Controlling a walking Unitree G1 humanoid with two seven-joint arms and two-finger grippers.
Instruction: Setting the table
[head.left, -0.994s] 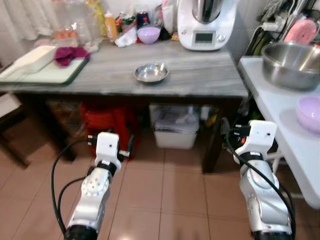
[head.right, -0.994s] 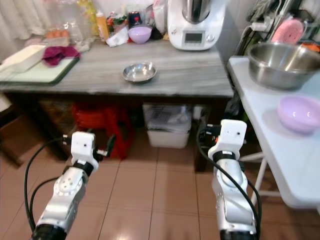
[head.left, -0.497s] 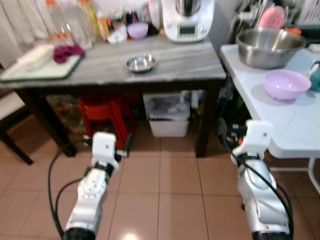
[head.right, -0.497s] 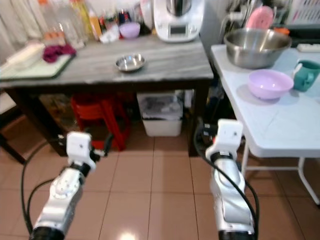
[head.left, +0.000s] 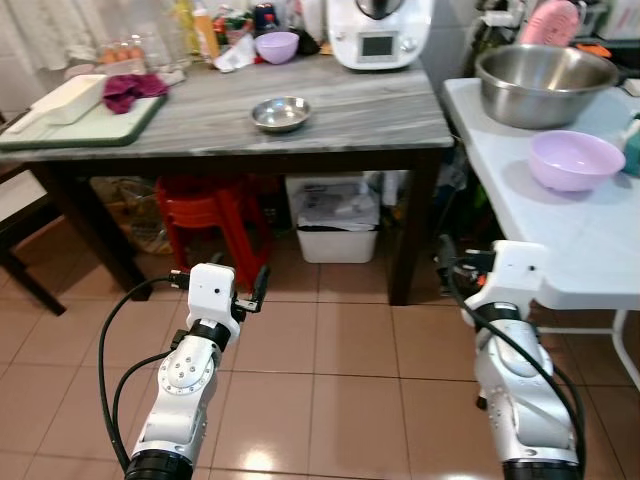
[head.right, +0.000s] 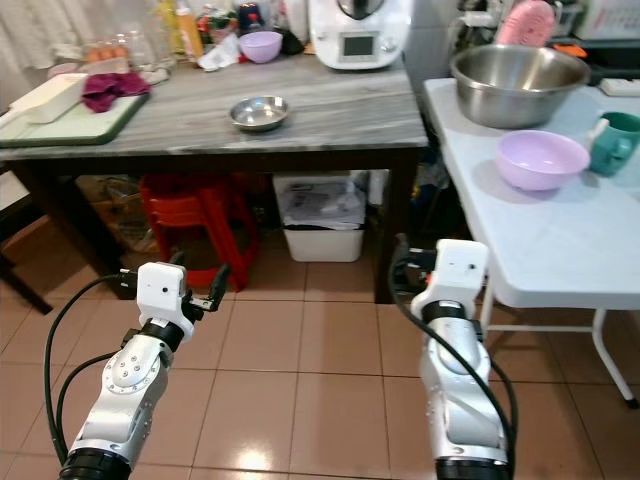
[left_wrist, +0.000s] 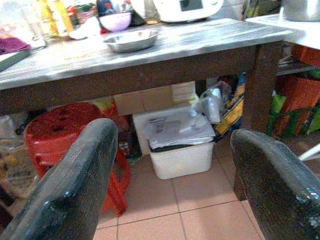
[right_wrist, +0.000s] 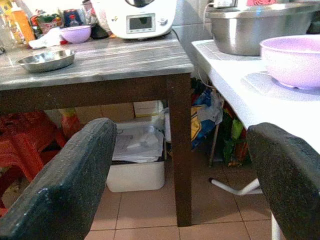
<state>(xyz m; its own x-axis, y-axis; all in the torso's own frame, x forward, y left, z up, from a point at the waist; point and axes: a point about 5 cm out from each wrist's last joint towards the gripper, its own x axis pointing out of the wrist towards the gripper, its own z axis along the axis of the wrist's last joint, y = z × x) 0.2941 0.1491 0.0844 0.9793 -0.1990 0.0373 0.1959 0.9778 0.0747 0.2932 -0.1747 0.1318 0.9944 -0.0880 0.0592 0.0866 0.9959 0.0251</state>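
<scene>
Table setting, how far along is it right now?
Nothing looks laid out yet. The small steel dish sits alone on the grey table; the purple bowl, big steel bowl and teal mug wait on the white table. Nothing is in hand: left end effector and right end effector are open, at about table-top height. All fetching and placing remains.

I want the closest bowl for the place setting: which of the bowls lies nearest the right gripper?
The pale purple bowl on the white table, just beyond the right gripper. The big steel bowl sits behind it; the others are on the grey table.
</scene>
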